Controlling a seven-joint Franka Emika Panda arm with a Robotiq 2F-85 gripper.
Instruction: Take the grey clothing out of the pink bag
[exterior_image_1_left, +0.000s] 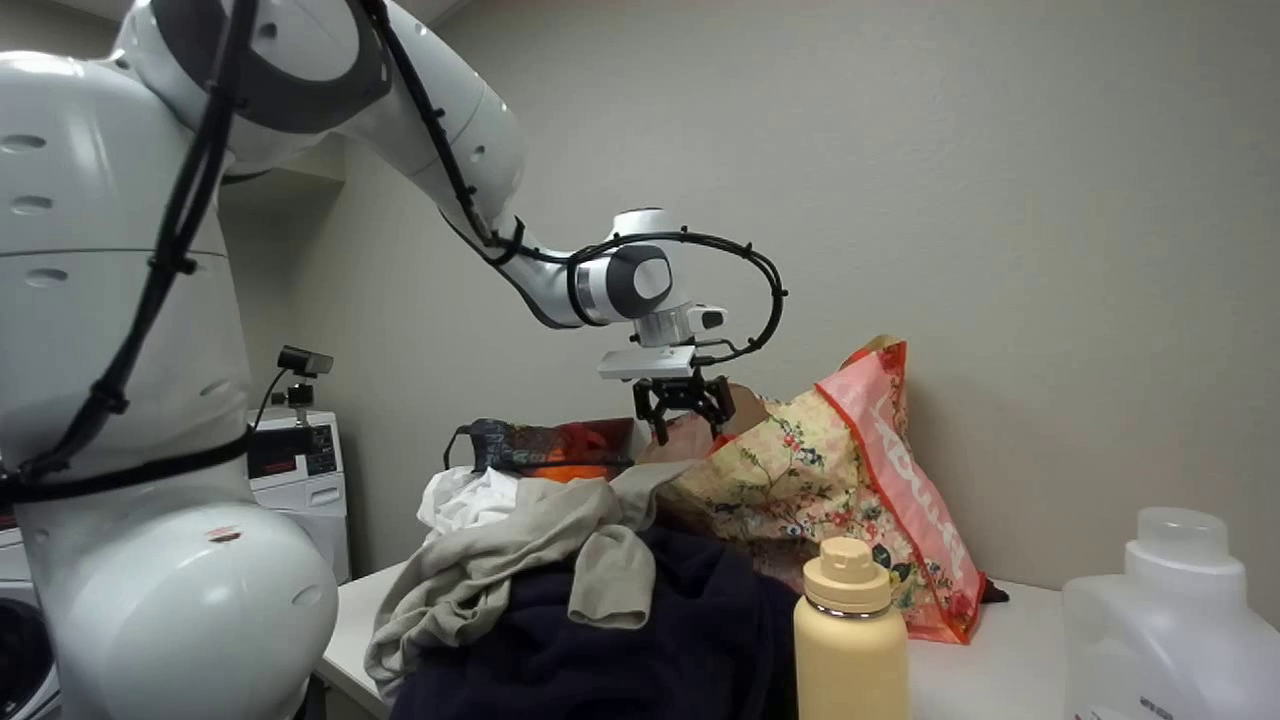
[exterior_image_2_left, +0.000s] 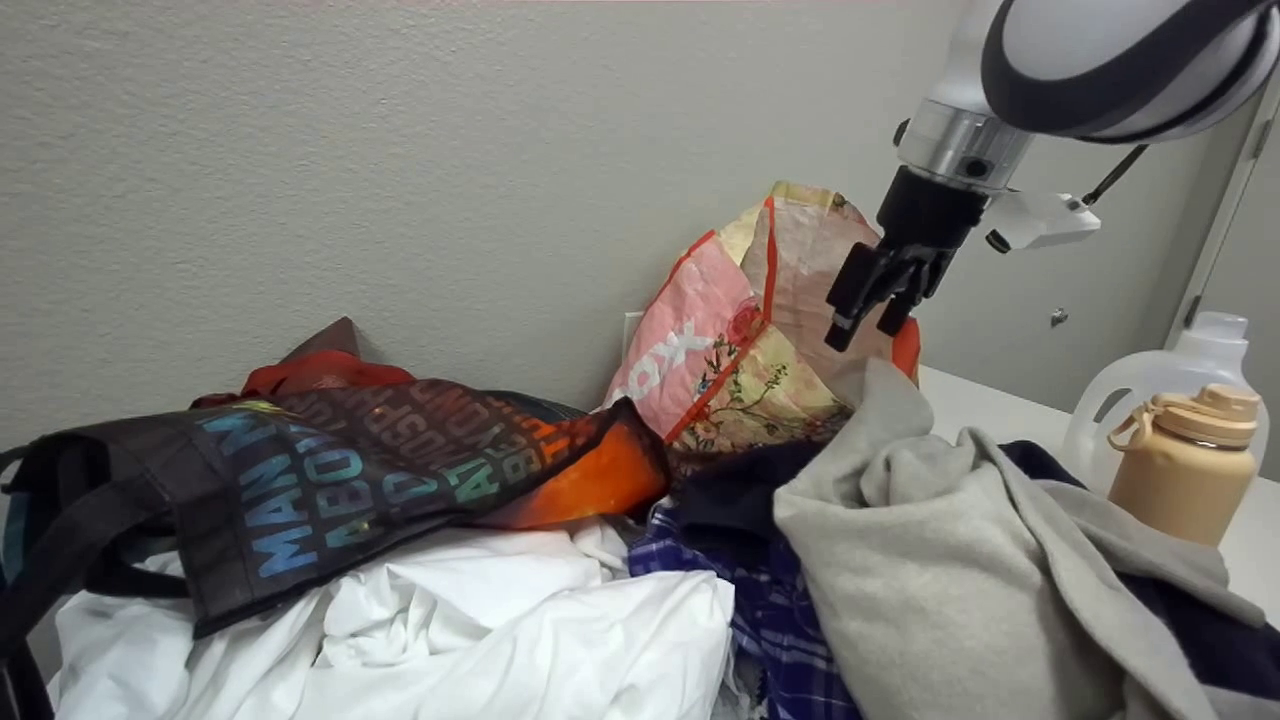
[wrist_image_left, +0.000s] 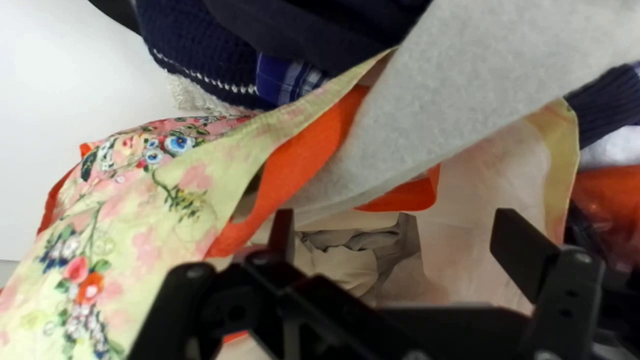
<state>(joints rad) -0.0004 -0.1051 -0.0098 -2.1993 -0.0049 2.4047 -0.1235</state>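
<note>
Pink floral bag tilted near the far wall, grey garment draped partly out, gripper spread apart at the bag's mouth, white table beneath.

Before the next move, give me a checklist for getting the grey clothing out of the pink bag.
1. Gripper open, holding nothing: ok.
2. Mouth of the pink bag open in the wrist view: ok.
3. Grey clothing fully out: not ok; its end appears inside the mouth.
4. No snag on the orange strip: cannot tell; they overlap in the wrist view.
5. Crumpled cloth deeper inside a separate piece: cannot tell.
6. Yellow bottle apart from the gripper: ok.
</note>
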